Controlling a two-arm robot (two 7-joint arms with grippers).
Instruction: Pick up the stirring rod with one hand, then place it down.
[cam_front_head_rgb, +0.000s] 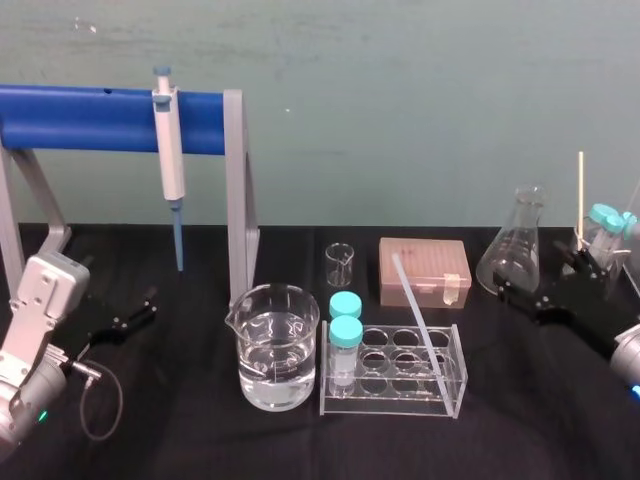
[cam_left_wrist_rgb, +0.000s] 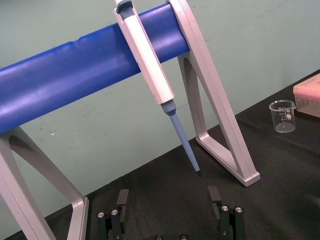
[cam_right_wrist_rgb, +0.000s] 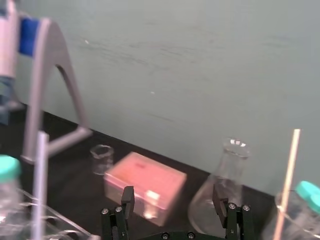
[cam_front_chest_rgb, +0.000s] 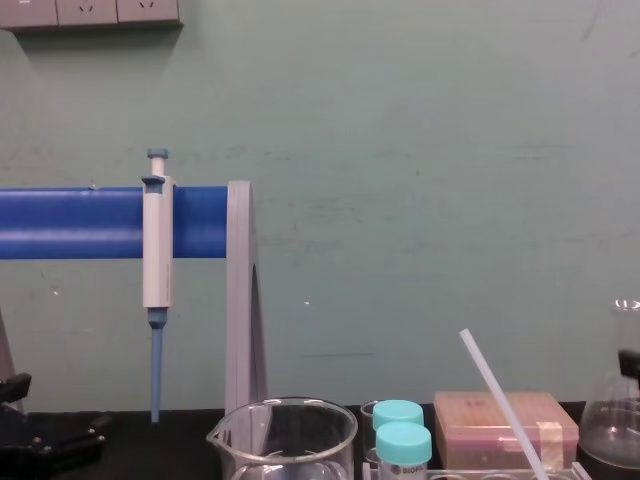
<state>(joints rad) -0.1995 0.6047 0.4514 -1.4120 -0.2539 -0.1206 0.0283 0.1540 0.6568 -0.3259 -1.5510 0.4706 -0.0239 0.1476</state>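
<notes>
The stirring rod (cam_front_head_rgb: 415, 310) is a thin translucent white stick leaning in the clear test tube rack (cam_front_head_rgb: 390, 405) at the table's middle, its top tilted back toward the pink box. It also appears in the chest view (cam_front_chest_rgb: 498, 398) and the right wrist view (cam_right_wrist_rgb: 39, 185). My right gripper (cam_front_head_rgb: 545, 280) hovers to the right of the rack, in front of the flask, open and holding nothing (cam_right_wrist_rgb: 173, 200). My left gripper (cam_front_head_rgb: 135, 312) rests at the far left near the stand's foot, also open and holding nothing (cam_left_wrist_rgb: 168, 200).
A water-filled beaker (cam_front_head_rgb: 275, 345) stands left of the rack, with two teal-capped tubes (cam_front_head_rgb: 346, 335) in the rack's left end. Behind are a small beaker (cam_front_head_rgb: 340, 265), a pink box (cam_front_head_rgb: 425, 270) and a flask (cam_front_head_rgb: 515, 245). A pipette (cam_front_head_rgb: 168, 150) hangs on the blue stand (cam_front_head_rgb: 90, 118).
</notes>
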